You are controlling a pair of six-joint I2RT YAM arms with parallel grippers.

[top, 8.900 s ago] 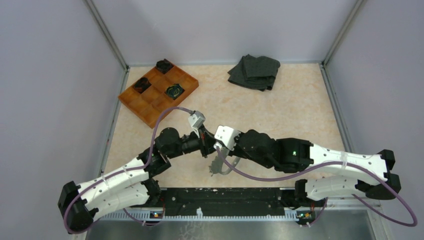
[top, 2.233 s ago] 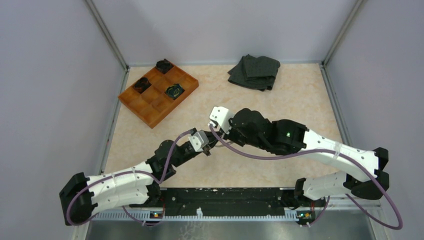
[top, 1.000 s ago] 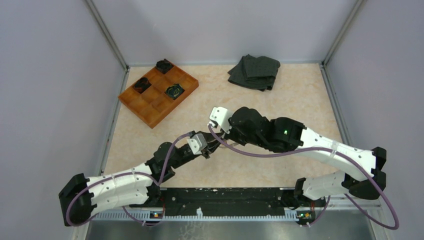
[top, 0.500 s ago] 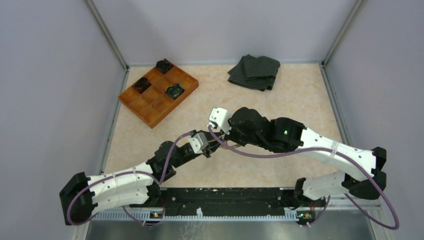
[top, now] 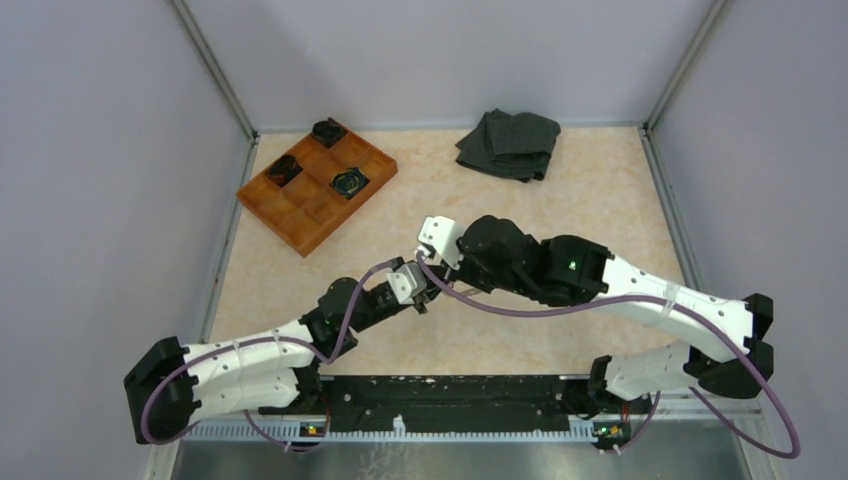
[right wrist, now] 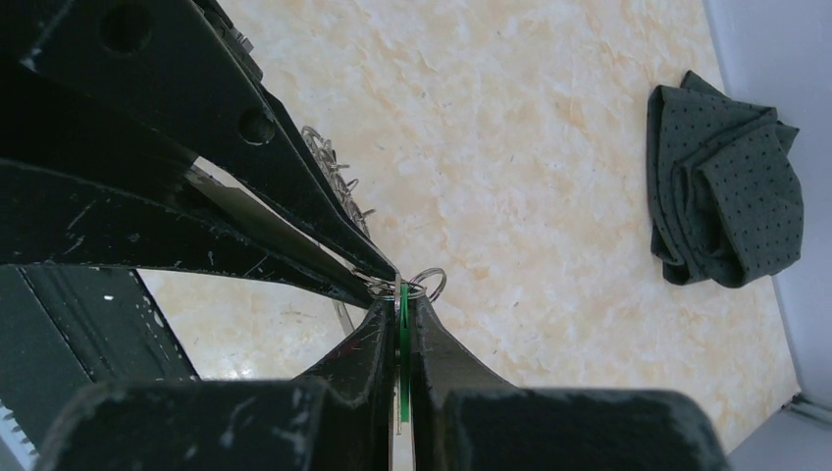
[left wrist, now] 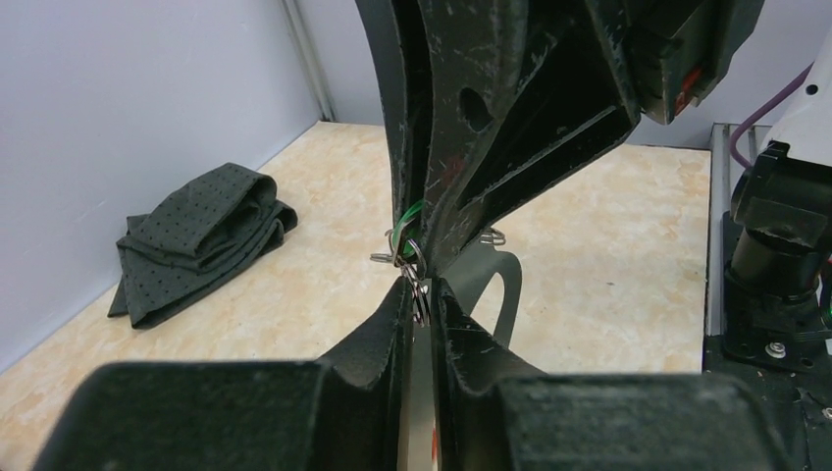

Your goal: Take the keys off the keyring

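Left wrist view: left gripper [left wrist: 420, 290] pinches silver metal rings [left wrist: 419, 412], right gripper [right wrist: 398, 299] clenches a green strip [right wrist: 402, 363] at the keyring [right wrist: 442, 285].

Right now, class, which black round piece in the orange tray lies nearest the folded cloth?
The rightmost piece, bearing a greenish ring; the far one and the left one look plain black.
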